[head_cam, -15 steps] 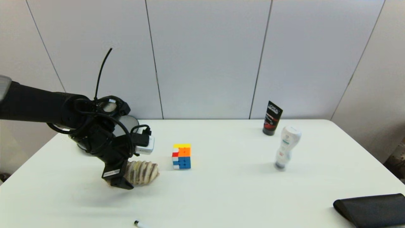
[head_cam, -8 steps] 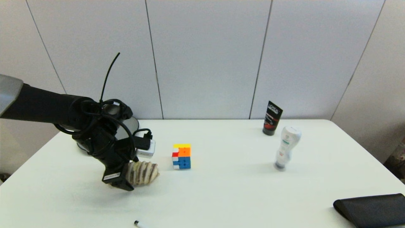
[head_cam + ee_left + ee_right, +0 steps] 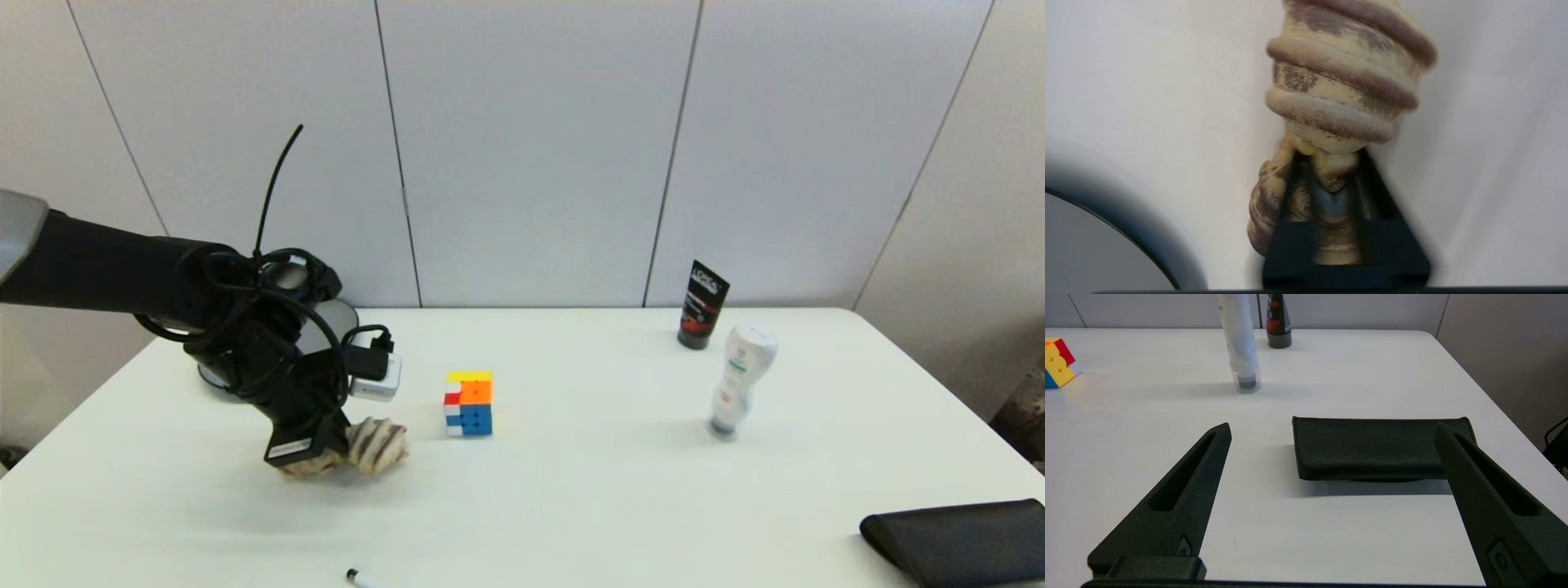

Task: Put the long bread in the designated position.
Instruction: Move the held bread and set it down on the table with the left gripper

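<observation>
Since a second ago my left gripper point(image 3: 326, 449) has pinched in on the long bread point(image 3: 377, 445), squeezing its middle so the loaf now looks shorter and bunched. My fingers are clamped on it at the table's point(image 3: 571, 490) left side, left of the colourful cube point(image 3: 469, 403). My right gripper point(image 3: 1331, 465) sits spread wide beside the black pouch point(image 3: 1372, 451).

You had a colourful cube point(image 3: 469, 403) standing mid-surface, with a white bottle point(image 3: 739, 380) upright well to its right and a black tube point(image 3: 702, 305) just behind that bottle, near the wall. A black pouch point(image 3: 959, 541) lay flat at your near right corner of the white surface point(image 3: 588, 490), and a marker tip point(image 3: 356, 577) showed at the near edge.
</observation>
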Robot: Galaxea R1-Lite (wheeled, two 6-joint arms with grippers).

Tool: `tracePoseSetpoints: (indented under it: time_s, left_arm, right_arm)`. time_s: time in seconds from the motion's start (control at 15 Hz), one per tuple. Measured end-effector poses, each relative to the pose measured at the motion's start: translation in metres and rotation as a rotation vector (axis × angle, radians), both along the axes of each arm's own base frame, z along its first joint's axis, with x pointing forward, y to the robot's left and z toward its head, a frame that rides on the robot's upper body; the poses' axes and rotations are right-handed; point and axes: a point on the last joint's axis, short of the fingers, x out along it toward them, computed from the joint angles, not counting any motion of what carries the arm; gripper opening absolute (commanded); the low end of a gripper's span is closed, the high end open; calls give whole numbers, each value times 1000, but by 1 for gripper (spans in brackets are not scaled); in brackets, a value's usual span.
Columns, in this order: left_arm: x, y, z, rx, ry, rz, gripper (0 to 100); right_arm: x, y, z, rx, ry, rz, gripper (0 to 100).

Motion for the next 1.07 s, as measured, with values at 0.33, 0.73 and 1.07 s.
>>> tracePoseSetpoints:
  time_s: [0.33,0.73,1.07]
  left_arm:
    - [-6,9,15,-2,-40,19,0]
    - [-17,49,28,31,-20,59,0]
    - [-15,96,30,73,-53,58,0]
  right_arm:
    - [0,0,0,0,0,0,100]
    - [0,0,0,0,0,0,100]
    - [0,0,0,2,0,0,100]
